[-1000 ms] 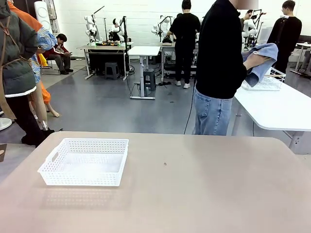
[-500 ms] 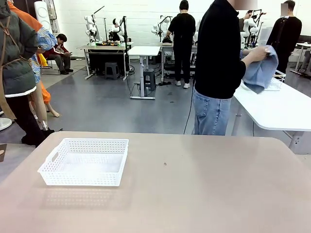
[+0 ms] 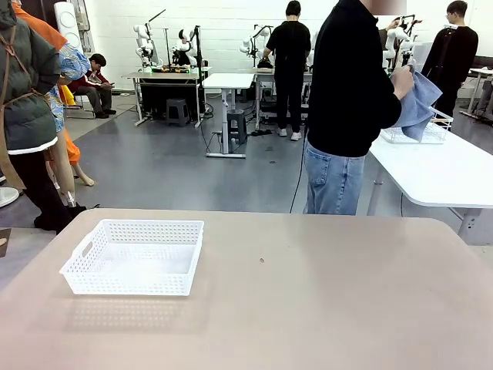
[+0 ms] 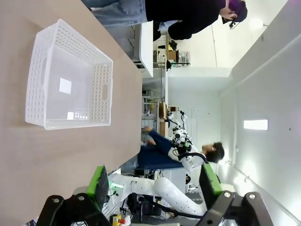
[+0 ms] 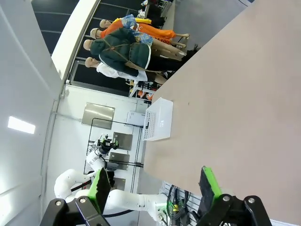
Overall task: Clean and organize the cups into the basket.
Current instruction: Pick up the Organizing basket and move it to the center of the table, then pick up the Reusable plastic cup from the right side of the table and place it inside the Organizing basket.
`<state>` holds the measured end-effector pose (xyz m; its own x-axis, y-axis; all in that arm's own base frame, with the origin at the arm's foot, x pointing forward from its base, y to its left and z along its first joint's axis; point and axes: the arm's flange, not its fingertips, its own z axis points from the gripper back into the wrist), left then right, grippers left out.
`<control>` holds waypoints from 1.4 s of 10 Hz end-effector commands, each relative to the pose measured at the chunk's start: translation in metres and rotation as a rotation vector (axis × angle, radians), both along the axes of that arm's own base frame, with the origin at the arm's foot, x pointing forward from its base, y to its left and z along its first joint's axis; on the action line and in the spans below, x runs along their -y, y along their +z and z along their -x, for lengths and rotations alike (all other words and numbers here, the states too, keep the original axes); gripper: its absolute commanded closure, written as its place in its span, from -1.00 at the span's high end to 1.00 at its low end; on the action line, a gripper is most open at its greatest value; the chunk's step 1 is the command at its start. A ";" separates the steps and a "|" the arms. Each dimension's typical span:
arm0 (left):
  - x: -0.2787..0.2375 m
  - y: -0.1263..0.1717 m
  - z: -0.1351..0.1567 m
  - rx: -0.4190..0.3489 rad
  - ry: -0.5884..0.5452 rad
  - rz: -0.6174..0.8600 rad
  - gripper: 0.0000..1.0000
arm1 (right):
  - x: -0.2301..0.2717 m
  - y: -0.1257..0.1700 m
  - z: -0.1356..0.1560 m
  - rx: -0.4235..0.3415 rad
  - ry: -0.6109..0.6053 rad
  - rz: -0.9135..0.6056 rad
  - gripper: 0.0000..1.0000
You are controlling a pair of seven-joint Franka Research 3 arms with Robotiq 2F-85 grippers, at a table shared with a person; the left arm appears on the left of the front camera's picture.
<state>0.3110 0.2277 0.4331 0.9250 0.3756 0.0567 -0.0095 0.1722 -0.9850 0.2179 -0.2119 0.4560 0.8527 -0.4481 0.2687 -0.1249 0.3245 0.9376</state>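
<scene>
The basket [image 3: 131, 281] sat on the table [image 3: 323, 301], lower left; a person [image 3: 350, 92] held a blue cloth [image 3: 418, 104], upper right. The left gripper [image 4: 154, 183] and right gripper [image 5: 155, 184] gaped wide, empty.

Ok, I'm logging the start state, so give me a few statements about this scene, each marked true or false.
The basket holds a cup. False: it is empty.
The basket sits on the robot's left side of the table. True.
The person holds a blue cloth. True.
The left hand is shut on the basket's rim. False: it is open, apart from the basket.
The right hand is open. True.
</scene>
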 end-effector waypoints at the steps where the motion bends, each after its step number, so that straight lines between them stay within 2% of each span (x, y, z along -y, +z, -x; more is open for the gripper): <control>1: -0.002 0.003 0.001 0.010 0.011 0.001 1.00 | 0.000 0.001 0.000 0.004 0.002 -0.005 1.00; 14: -0.002 0.003 0.001 0.010 0.011 0.001 1.00 | 0.000 0.001 0.000 0.004 0.002 -0.005 1.00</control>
